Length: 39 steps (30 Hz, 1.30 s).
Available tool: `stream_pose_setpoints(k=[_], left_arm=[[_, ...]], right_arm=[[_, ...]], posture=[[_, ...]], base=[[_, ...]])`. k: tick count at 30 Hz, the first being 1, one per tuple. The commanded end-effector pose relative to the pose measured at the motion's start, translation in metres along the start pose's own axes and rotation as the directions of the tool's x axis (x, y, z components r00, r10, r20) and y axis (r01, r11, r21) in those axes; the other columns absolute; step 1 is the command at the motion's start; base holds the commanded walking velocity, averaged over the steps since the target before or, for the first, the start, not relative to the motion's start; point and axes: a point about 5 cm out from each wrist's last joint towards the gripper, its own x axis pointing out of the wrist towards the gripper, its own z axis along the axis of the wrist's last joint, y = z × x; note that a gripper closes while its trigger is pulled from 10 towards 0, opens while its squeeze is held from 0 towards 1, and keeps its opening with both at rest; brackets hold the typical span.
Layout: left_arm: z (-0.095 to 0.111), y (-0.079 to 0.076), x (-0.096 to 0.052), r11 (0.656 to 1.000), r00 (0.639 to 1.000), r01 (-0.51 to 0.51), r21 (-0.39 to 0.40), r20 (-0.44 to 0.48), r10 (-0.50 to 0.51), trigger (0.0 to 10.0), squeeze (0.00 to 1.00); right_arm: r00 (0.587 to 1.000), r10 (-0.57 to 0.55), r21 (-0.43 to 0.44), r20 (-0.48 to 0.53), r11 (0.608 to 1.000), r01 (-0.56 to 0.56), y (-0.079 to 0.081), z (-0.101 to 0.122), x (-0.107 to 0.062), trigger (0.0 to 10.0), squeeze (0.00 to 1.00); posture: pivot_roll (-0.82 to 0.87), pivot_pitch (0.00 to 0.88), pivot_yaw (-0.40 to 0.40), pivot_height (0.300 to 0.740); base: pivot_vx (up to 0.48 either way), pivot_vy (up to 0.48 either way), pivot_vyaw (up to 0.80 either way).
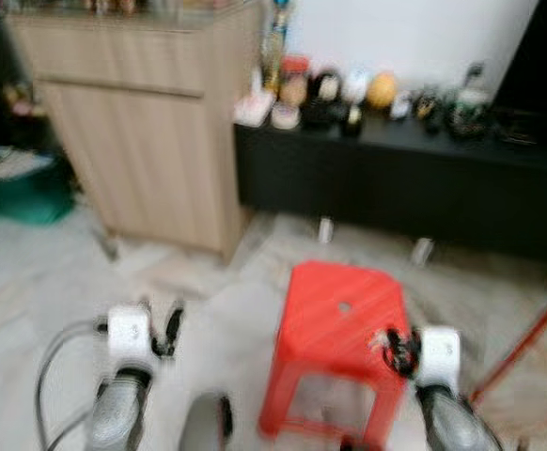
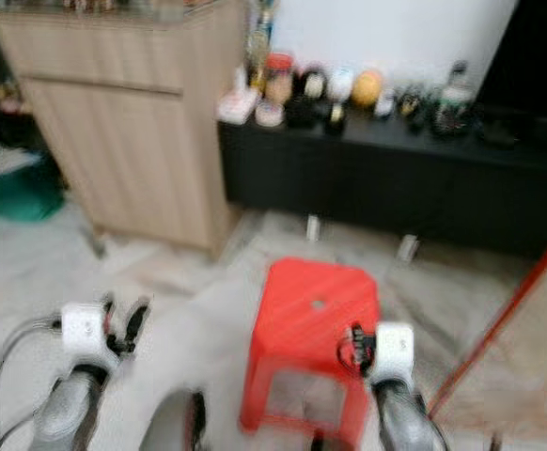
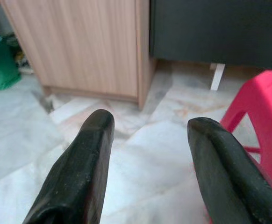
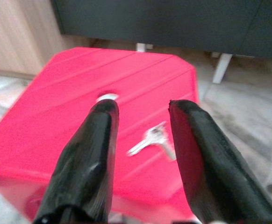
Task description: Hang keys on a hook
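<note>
A small bunch of silver keys (image 4: 151, 139) lies on the top of a red plastic stool (image 4: 80, 126), seen between the fingers of my right gripper (image 4: 140, 109). That gripper is open and hovers just above the stool's near right corner (image 1: 400, 349). The stool (image 1: 335, 315) stands on the pale tiled floor in front of me. My left gripper (image 3: 147, 126) is open over bare floor to the left of the stool (image 1: 165, 329). Both eye views are blurred. No hook can be made out.
A light wooden cabinet (image 1: 151, 122) stands at the back left. Beside it, a low black sideboard (image 1: 396, 178) carries many small items. A green bin (image 1: 24, 193) sits at far left. An orange-red pole (image 1: 527, 343) slants at right.
</note>
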Motion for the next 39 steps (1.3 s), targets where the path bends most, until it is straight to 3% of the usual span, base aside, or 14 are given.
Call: stream_pose_setpoints(k=[1,7,23,39], left_arm=[[0.0131,-0.0011,0.0089,1.0,0.999,0.014,0.0,0.046,-0.014,10.0,0.0],[0.0138,-0.0023,0.0099,1.0,0.999,0.02,-0.006,0.045,-0.02,10.0,0.0],[0.0147,-0.0064,0.0121,0.998,0.997,0.058,0.002,0.046,-0.058,10.0,0.0],[0.0168,-0.0049,0.0135,0.998,0.997,0.064,0.007,0.052,-0.064,10.0,0.0]], right_arm=[[1.0,0.012,-0.004,0.024,1.0,-0.012,0.0013,0.0037,0.0011,10.0,0.0],[1.0,0.015,0.007,0.023,1.0,-0.016,0.0021,0.0028,0.0008,10.0,0.0],[1.0,-0.002,0.031,0.006,1.0,0.002,0.0023,-0.0006,0.0017,10.0,0.0],[1.0,0.001,0.029,0.01,1.0,-0.002,0.0024,-0.0016,-0.0002,10.0,0.0]], posture=[[0.05,0.0,-0.013,0.609],[0.05,0.0,-0.012,0.609],[0.04,0.0,-0.004,0.609],[0.05,0.0,-0.007,0.609]], base=[[0.0,0.0,0.8],[0.0,0.0,0.76],[0.03,0.0,0.0],[0.304,0.0,0.22]])
